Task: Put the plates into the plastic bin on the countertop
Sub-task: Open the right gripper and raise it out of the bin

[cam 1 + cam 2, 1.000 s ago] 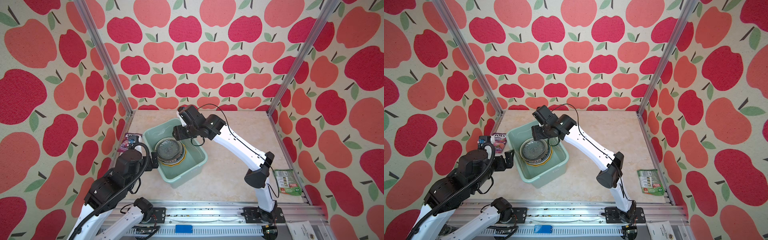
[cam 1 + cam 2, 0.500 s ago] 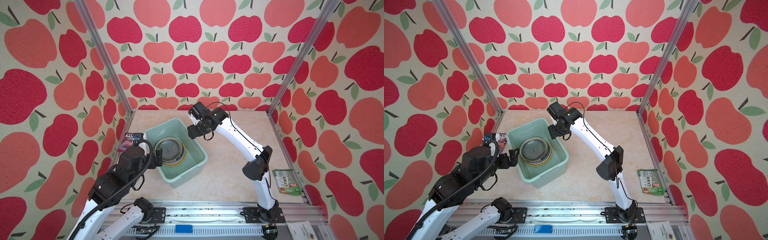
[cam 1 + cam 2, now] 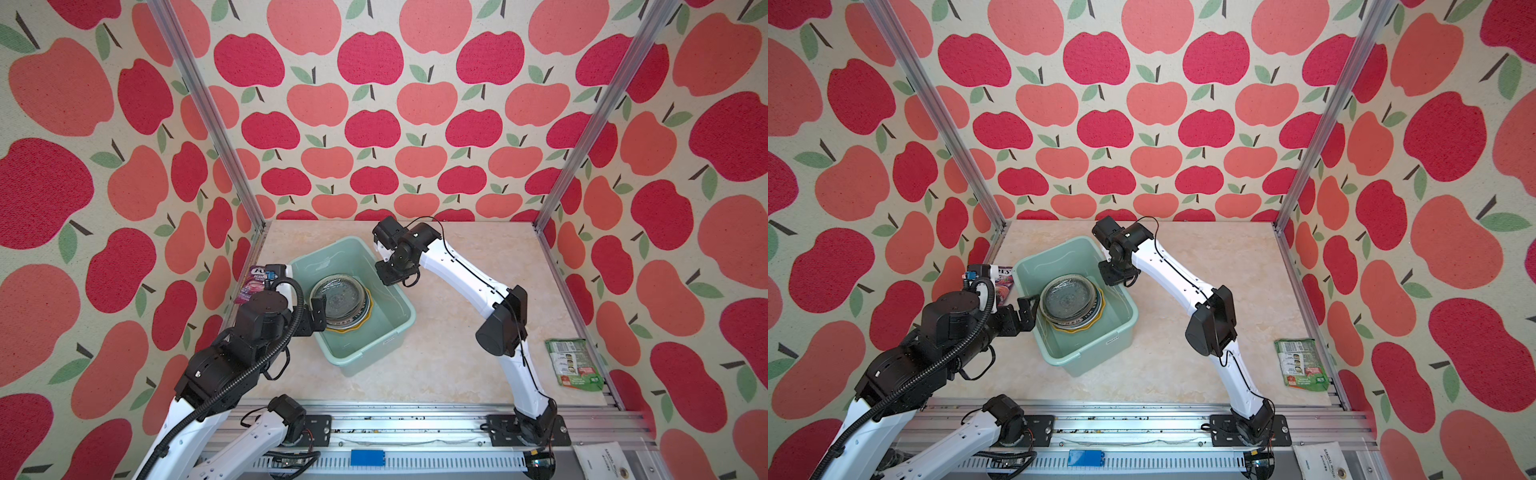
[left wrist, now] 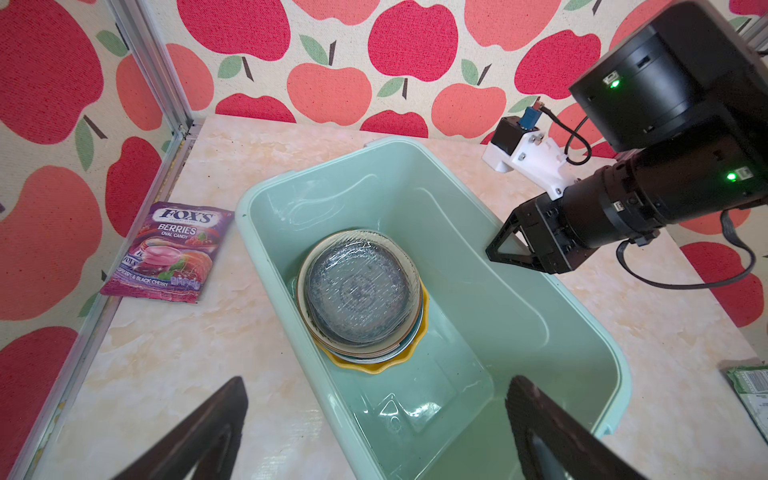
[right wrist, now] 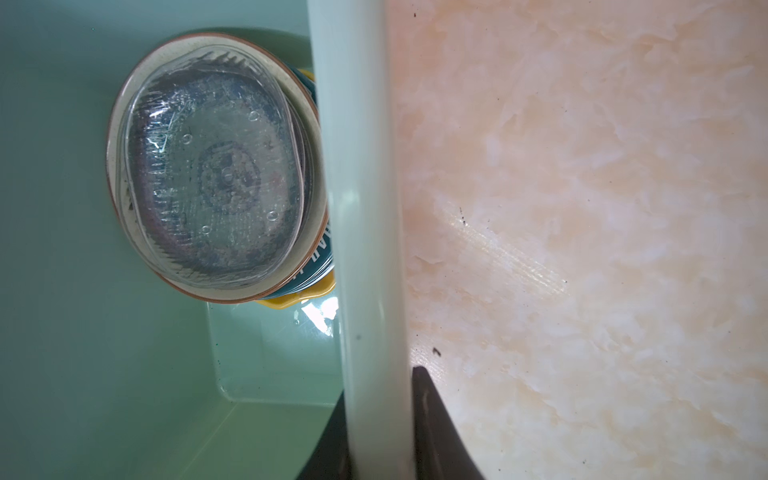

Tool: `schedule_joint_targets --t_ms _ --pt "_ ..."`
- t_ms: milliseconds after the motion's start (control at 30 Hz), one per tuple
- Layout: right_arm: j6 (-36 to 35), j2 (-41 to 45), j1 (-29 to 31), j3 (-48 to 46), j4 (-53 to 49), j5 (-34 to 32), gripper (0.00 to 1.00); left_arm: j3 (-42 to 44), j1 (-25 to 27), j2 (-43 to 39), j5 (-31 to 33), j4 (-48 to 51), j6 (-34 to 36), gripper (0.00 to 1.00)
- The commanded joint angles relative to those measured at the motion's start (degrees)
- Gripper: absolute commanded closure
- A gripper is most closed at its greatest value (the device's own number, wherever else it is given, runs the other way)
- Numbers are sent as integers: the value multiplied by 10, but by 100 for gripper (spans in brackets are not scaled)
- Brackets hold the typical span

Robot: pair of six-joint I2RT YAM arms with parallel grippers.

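The mint-green plastic bin (image 3: 409, 308) (image 3: 1133, 309) (image 4: 316, 168) stands on the beige countertop (image 3: 457, 353). Inside it lies a stack of plates (image 3: 340, 301) (image 3: 1070, 301) (image 4: 359, 291) (image 5: 212, 178): a clear glass one on top, a yellow scalloped one at the bottom. My right gripper (image 3: 387, 279) (image 3: 1112, 279) (image 5: 379, 399) is shut on the bin's rim (image 5: 361, 208), one finger inside the wall and one outside. My left gripper (image 3: 318, 311) (image 4: 376, 382) stands open and empty at the bin's opposite wall, one finger over the countertop, the other over the bin's inside.
A purple candy packet (image 3: 255, 284) (image 4: 166, 249) lies by the left wall, close to the bin. A green snack packet (image 3: 573, 363) (image 3: 1302, 363) lies at the right edge of the countertop. Metal frame posts stand at the back corners.
My right gripper has swung from above the bin's inside out to its rim, dropped a little and shut on it. The left gripper has edged closer to the bin.
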State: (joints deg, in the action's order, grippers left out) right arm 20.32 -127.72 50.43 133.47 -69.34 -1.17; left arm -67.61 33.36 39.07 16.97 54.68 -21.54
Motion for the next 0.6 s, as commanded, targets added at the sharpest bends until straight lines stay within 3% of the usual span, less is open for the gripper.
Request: schedule_joint_targets --t_ms 0,167,567 --pt "19 32 -6 -37 0 -20 86 -23 -4 -9 -6 23 -10 1" --pt "45 85 -11 -100 15 -39 95 -36 -4 -10 -17 34 -16 1" --pt "111 294 -43 -341 56 -96 95 -42 -4 -7 -30 28 -31 1"
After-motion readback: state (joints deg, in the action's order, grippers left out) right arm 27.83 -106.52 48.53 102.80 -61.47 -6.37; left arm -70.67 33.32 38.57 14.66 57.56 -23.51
